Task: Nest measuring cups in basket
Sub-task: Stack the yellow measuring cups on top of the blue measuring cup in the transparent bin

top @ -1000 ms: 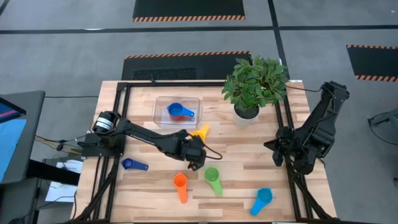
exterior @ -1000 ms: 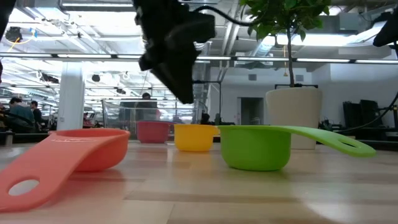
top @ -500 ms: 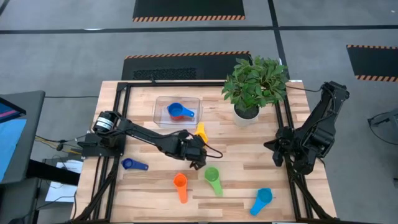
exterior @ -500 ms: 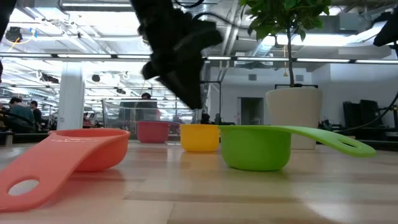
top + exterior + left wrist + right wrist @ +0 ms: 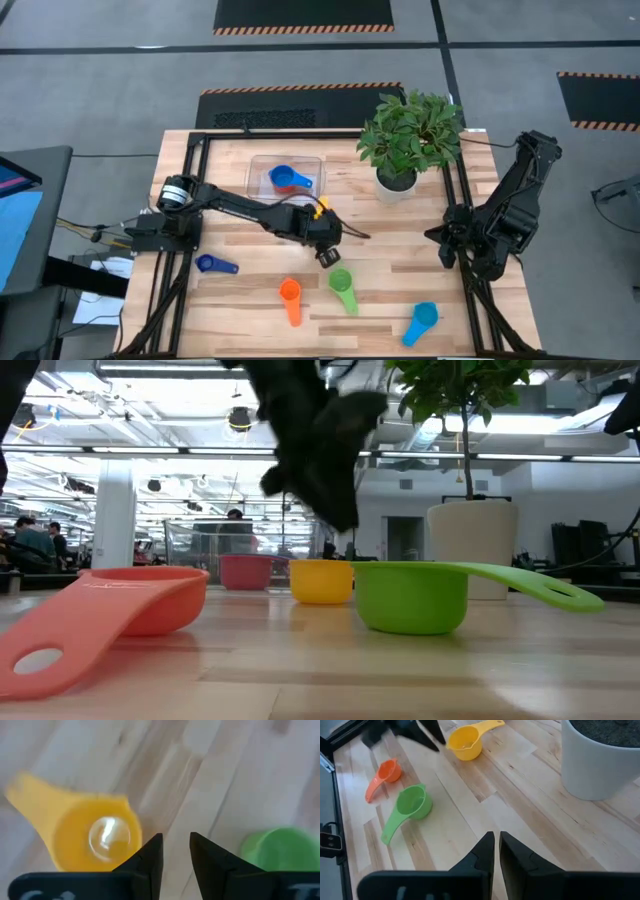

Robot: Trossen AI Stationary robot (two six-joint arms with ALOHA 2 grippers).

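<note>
My left gripper (image 5: 327,245) hovers over mid-table, its fingers (image 5: 152,851) a little open and pointing down just beside the yellow cup (image 5: 95,836); in the low view it (image 5: 343,520) hangs above the cups. The yellow cup (image 5: 320,207) sits upright on the wood. Green (image 5: 342,285), orange (image 5: 290,298), dark blue (image 5: 213,265) and light blue (image 5: 423,322) cups lie nearer the near edge. The clear basket (image 5: 262,165) holds a blue cup (image 5: 288,180) over a red one. My right gripper (image 5: 496,840) waits slightly open at the table's right edge (image 5: 446,245).
A white pot with a green plant (image 5: 398,183) stands at the far right, beside the yellow cup. Black frame rails run along the table's left and right sides. Bare wood lies between the green cup and the right arm.
My left gripper has swung toward the table's right, passing from the near left of the yellow cup to its near right. The yellow cup slid a little to the right early in that second, then stayed put.
</note>
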